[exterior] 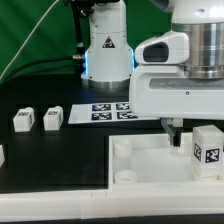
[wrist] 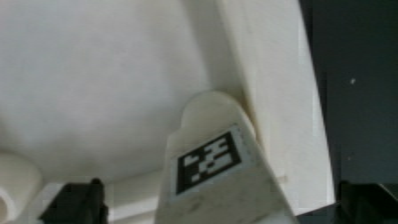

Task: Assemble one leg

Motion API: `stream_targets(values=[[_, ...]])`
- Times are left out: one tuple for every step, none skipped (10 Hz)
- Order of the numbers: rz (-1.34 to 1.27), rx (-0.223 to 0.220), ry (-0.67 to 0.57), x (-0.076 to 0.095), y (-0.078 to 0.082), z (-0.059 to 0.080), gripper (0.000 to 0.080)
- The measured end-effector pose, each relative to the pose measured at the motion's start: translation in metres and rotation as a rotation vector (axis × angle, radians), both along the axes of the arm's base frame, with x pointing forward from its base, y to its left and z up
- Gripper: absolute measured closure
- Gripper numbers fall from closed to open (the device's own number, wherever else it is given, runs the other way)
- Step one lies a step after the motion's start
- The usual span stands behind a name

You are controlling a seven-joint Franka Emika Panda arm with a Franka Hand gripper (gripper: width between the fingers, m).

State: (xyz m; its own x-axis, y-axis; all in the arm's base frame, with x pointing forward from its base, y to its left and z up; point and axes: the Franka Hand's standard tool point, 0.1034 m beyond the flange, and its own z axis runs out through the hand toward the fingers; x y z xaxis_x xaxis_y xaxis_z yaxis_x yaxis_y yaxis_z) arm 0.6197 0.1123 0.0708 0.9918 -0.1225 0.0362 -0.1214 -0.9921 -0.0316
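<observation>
Pincer (exterior: 175, 132) hangs low over the large white tray-like piece (exterior: 150, 168) and is released. In the wrist view its two dark fingers (wrist: 75, 204) stand wide apart, with a gap on either side of the block between them. That block is the leg (wrist: 214, 160), small and white with a black-and-white tag on its face, and it is not gripped. It sits within the tray-like piece, close against the raised rim (wrist: 285, 110) on one side, with the tray's pale floor spreading away on the other.

In the exterior view the leg stands upright on the tray-like piece near the exterior view's right edge. Its tag faces the camera and it is just beside the pincer's tips. Whether a finger touches it cannot be told from that view. Two raised round posts show at the tray's end toward the exterior view's left.

The tray-like piece rests on a black counter (exterior: 60, 150). Two spare blocks (exterior: 24, 121) (exterior: 52, 117) of the same kind stand side by side toward the exterior view's left, well apart from the tray. Another white piece (exterior: 2, 155) is cut off by that edge. The marker board (exterior: 110, 110) lies flat on the counter beyond the tray. Behind it rises the arm's white base (exterior: 105, 45), with a green backdrop (exterior: 30, 30) beyond.
</observation>
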Motion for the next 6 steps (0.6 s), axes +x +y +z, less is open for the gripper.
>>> stream_targets(values=[[0.074,-0.004,-0.003,0.0005,-0.0006,0.0003,0.0151],[0.158,-0.010,-0.005,0.0007,-0.0012,0.0005,0.0151],[0.262,-0.021,-0.008,0.0009,-0.0015,0.0008,0.0151],[0.280,-0.022,-0.010,0.0010,-0.0007,0.0009,0.0151],[0.275,-0.021,-0.009,0.0009,-0.0011,0.0006,0.0151],[0.275,-0.021,-0.009,0.0009,-0.0011,0.0006,0.0273]])
